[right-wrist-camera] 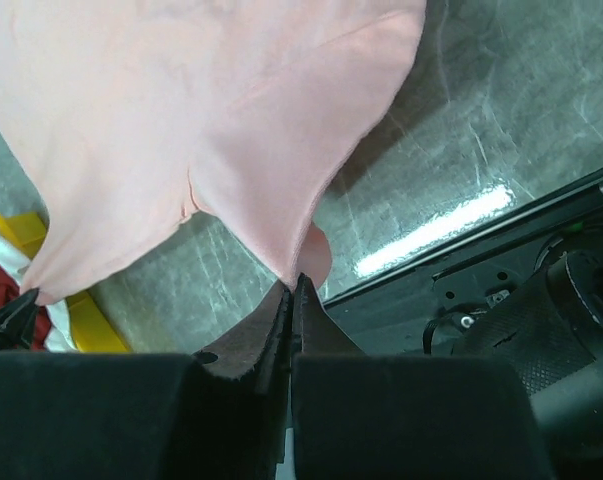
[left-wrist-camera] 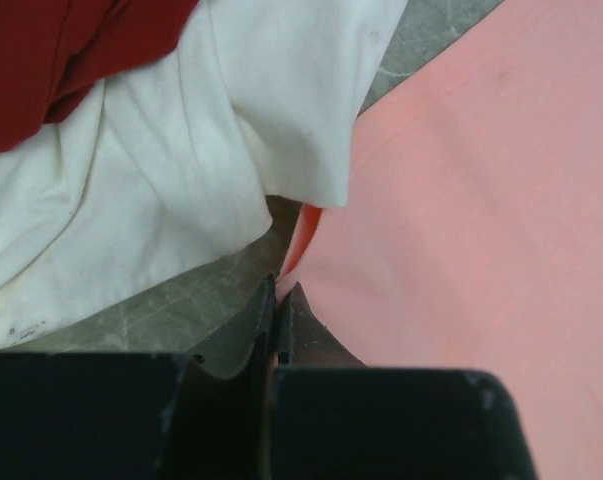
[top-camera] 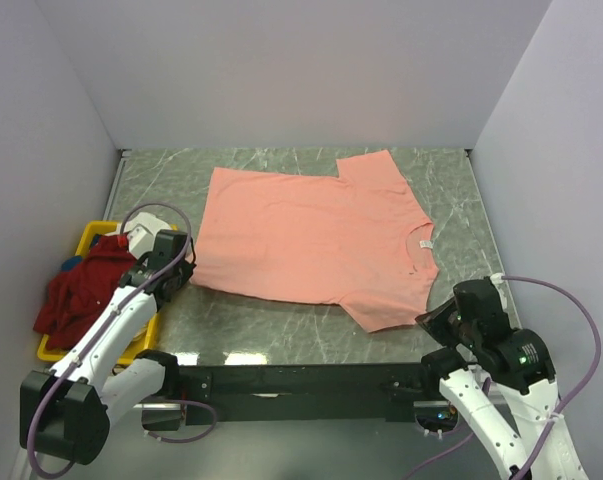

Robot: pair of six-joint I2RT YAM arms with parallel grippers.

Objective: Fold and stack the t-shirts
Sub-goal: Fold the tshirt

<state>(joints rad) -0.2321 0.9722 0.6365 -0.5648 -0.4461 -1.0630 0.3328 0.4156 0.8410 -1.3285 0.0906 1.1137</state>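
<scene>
A salmon-pink t-shirt (top-camera: 311,240) lies spread flat on the green marble table (top-camera: 451,190), its white neck label at the right. My left gripper (top-camera: 186,265) is shut on the shirt's near-left hem corner; in the left wrist view the pink cloth (left-wrist-camera: 481,200) runs into the closed left gripper (left-wrist-camera: 281,290). My right gripper (top-camera: 431,318) is shut on the near-right sleeve; the right wrist view shows the pink sleeve (right-wrist-camera: 251,130) drawn up into the pinched tips of the right gripper (right-wrist-camera: 293,285). A dark red t-shirt (top-camera: 81,290) and a white t-shirt (left-wrist-camera: 161,160) lie in the bin.
A yellow plastic bin (top-camera: 89,236) stands at the table's left edge beside the left arm. A black rail (top-camera: 311,380) runs along the near edge between the arm bases. Pale walls close in the table on three sides.
</scene>
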